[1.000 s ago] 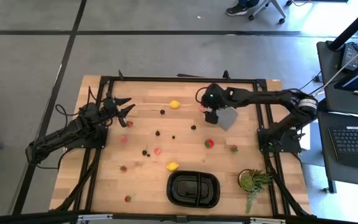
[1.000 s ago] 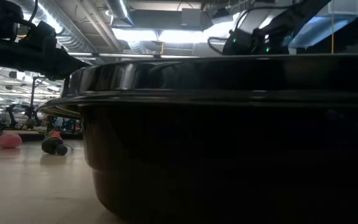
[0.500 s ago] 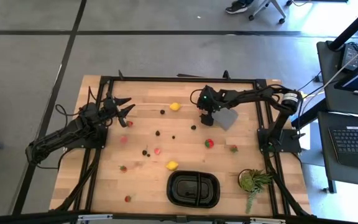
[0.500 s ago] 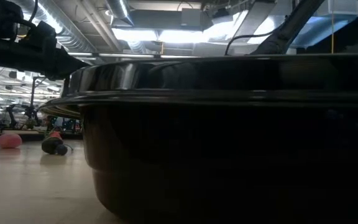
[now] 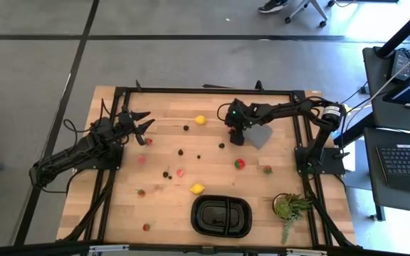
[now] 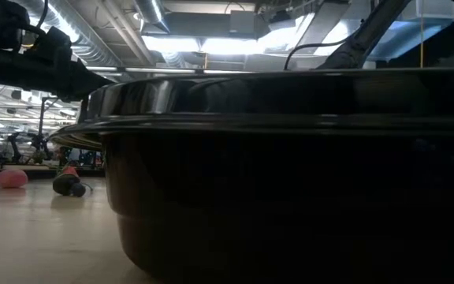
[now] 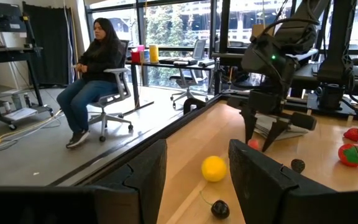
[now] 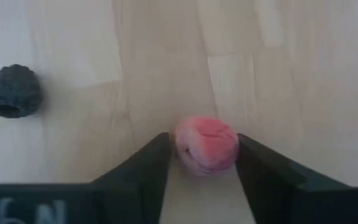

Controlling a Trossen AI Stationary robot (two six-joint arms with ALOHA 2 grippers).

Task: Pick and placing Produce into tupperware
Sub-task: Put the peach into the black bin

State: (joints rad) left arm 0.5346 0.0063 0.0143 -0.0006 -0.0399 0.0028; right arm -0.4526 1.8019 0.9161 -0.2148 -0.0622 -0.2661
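2 arms share this table, and we read the right gripper [image 8: 204,177] as the one at work: it is down at the far middle of the table, just left of the grey block [image 5: 260,135], with its fingers [image 8: 142,165] pressed against both sides of a small pink berry [image 8: 206,145], pinching it while it sits on the wood. A dark berry [image 8: 10,92] lies near it, apart from the claw. The left gripper [image 7: 194,177] waits at the far left of the table with its fingers part-way spread and nothing between them. The black tray [image 5: 221,216] sits at the near edge, well apart from the pinched berry, and we see no fruit in it from above. 2 lemons, one far [image 5: 200,120] and one near [image 5: 197,189], and several red bits such as the one at [image 5: 240,163] lie loose between. To do this step well, we would keep the squeeze light, since the berry looks soft and could crush or squirt out sideways. We would lift straight up before travelling, so the fingertips do not drag across the wood or knock the dark berry. We would then carry it over the red bits, high enough to clear them, and let go low over a tray compartment so it does not bounce out.
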